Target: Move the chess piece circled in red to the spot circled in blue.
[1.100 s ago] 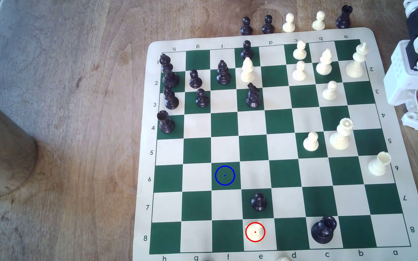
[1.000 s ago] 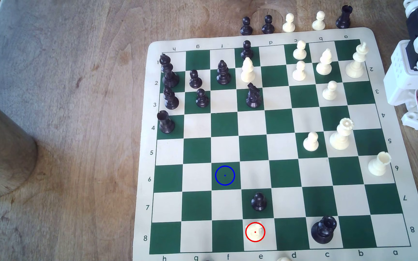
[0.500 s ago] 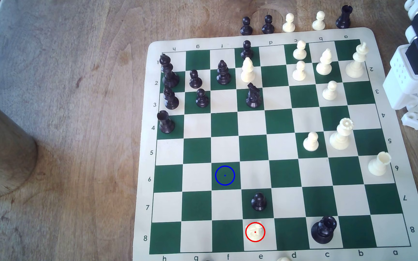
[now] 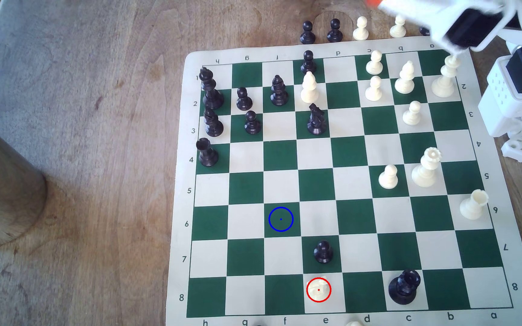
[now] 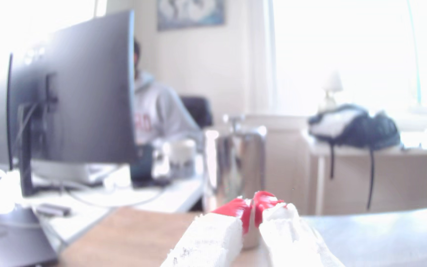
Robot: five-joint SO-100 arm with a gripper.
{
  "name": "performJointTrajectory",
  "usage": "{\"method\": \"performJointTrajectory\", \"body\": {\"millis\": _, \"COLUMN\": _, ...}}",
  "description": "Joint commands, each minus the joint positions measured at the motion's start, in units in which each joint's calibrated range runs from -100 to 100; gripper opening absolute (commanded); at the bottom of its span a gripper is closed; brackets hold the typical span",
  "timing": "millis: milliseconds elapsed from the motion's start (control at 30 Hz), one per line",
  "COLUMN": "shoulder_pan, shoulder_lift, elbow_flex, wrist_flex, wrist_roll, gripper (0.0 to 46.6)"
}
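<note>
Jaws closed, red tips pressed together, nothing between them; gripper [image 5: 253, 205] points level across room, raised above desk [image 4: 96, 156]. Arm [image 4: 460, 25] blurred over far right corner of board [image 4: 485, 316] in exterior view. Chess piece circled in red [image 4: 318, 290] stands on cream square in near row, column e, well apart from arm. Black pawn [image 4: 323, 251] on square just beyond it. Spot circled in blue [image 4: 281, 219]: bare green square, one column left, two rows farther.
</note>
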Motion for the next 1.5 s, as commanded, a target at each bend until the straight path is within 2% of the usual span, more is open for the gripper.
{"method": "performJointTrajectory", "body": {"millis": 0, "shoulder_pan": -1.21, "shoulder_lift": -0.28, "elbow_flex": -9.85, "wrist_flex": 17.79, "wrist_roll": 0.54, "gripper": 0.2}}
{"method": "performJointTrajectory", "body": {"millis": 100, "shoulder_pan": -1.21, "shoulder_lift": -0.28, "elbow_flex": -13.3, "wrist_flex": 28.85, "wrist_roll": 3.47, "gripper": 0.2}}
{"method": "performJointTrajectory", "body": {"millis": 200, "shoulder_pan": -3.55, "shoulder_lift": 0.06, "elbow_flex": -14.29, "wrist_flex": 34.25, "wrist_roll": 3.22, "gripper": 0.2}}
{"method": "performJointTrajectory", "body": {"millis": 300, "shoulder_pan": -8.25, "shoulder_lift": 2.61, "elbow_flex": -16.83, "wrist_flex": 40.81, "wrist_roll": 3.13, "gripper": 1.7}}
{"method": "performJointTrajectory", "body": {"millis": 367, "shoulder_pan": -12.08, "shoulder_lift": 6.77, "elbow_flex": -19.82, "wrist_flex": 44.66, "wrist_roll": 1.66, "gripper": 3.7}}
{"method": "performJointTrajectory", "body": {"millis": 467, "shoulder_pan": -17.16, "shoulder_lift": 12.62, "elbow_flex": -24.36, "wrist_flex": 47.85, "wrist_roll": -0.73, "gripper": 4.4}}
{"method": "performJointTrajectory", "body": {"millis": 500, "shoulder_pan": -20.37, "shoulder_lift": 16.61, "elbow_flex": -27.26, "wrist_flex": 48.34, "wrist_roll": -2.59, "gripper": 4.8}}
{"method": "performJointTrajectory", "body": {"millis": 600, "shoulder_pan": -22.95, "shoulder_lift": 21.45, "elbow_flex": -30.34, "wrist_flex": 46.95, "wrist_roll": -4.79, "gripper": 7.6}}
{"method": "performJointTrajectory", "body": {"millis": 667, "shoulder_pan": -23.66, "shoulder_lift": 26.46, "elbow_flex": -32.33, "wrist_flex": 43.92, "wrist_roll": -5.57, "gripper": 9.3}}
{"method": "performJointTrajectory", "body": {"millis": 933, "shoulder_pan": -25.92, "shoulder_lift": 44.88, "elbow_flex": -39.32, "wrist_flex": 34.66, "wrist_roll": -5.18, "gripper": 9.3}}
{"method": "performJointTrajectory", "body": {"millis": 1067, "shoulder_pan": -26.0, "shoulder_lift": 52.69, "elbow_flex": -39.86, "wrist_flex": 27.62, "wrist_roll": -5.18, "gripper": 10.9}}
{"method": "performJointTrajectory", "body": {"millis": 1400, "shoulder_pan": -24.99, "shoulder_lift": 69.25, "elbow_flex": -44.94, "wrist_flex": 20.82, "wrist_roll": -5.37, "gripper": 11.2}}
{"method": "performJointTrajectory", "body": {"millis": 1467, "shoulder_pan": -24.91, "shoulder_lift": 71.11, "elbow_flex": -45.39, "wrist_flex": 19.59, "wrist_roll": -5.47, "gripper": 14.0}}
